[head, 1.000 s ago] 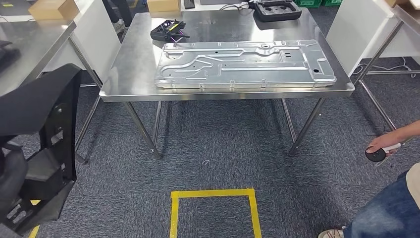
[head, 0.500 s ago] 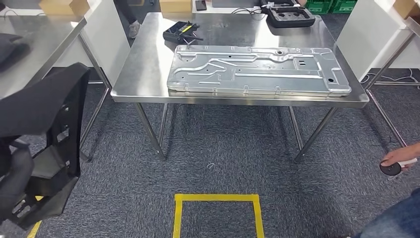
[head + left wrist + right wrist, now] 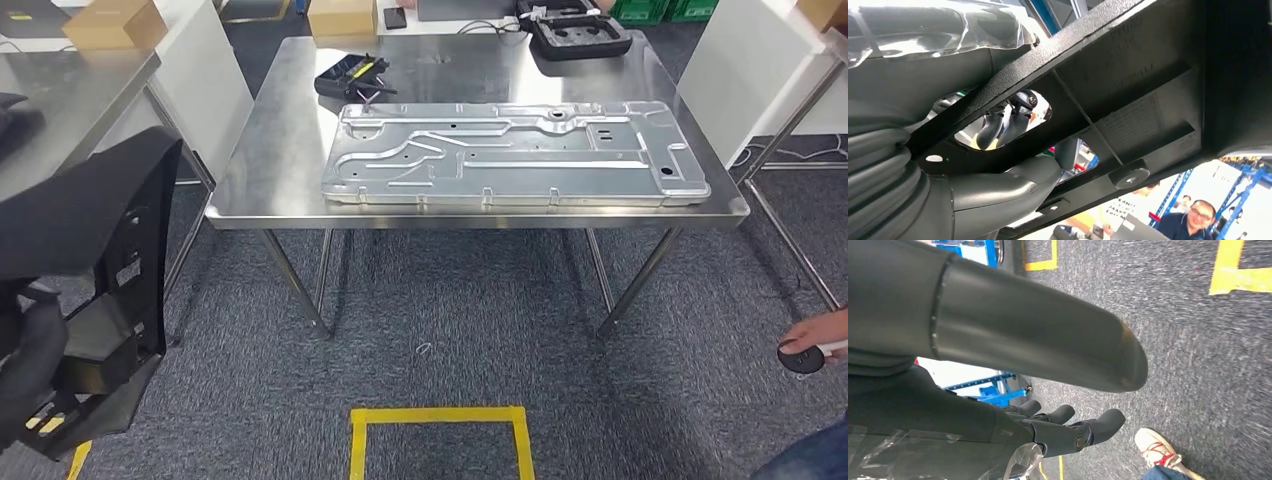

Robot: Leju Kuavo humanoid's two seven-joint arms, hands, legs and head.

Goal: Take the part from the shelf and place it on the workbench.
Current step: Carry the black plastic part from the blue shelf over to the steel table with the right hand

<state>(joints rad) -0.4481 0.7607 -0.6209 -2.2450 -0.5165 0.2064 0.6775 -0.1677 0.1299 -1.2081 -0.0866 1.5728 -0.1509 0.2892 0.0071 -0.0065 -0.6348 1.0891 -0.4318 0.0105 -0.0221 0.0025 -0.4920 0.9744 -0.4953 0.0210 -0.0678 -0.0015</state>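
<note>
Worktop (image 3: pixel 270 170) ahead carries a large metal panel (image 3: pixel 515 155), so we should aim for its bare near-left edge. Black part (image 3: pixel 85 260) hangs at our left, gripped by the left hand (image 3: pixel 998 185); right hand (image 3: pixel 1068 432) holds nothing, fingers loosely curled.

Whole head view shifts, so the camera moves, not the things: bench (image 3: pixel 260 190) with the metal panel (image 3: pixel 515 155) sits a bit lower and more centred than a second ago, more of its far edge and the cardboard boxes (image 3: pixel 343 16) come in. Yellow floor square (image 3: pixel 440 440) slides lower in frame. Black part (image 3: pixel 95 260) keeps roughly its spot at the left. Person's hand (image 3: pixel 812 345) with a small round black device, maybe a remote, drops toward the right edge, leg mostly out.
</note>
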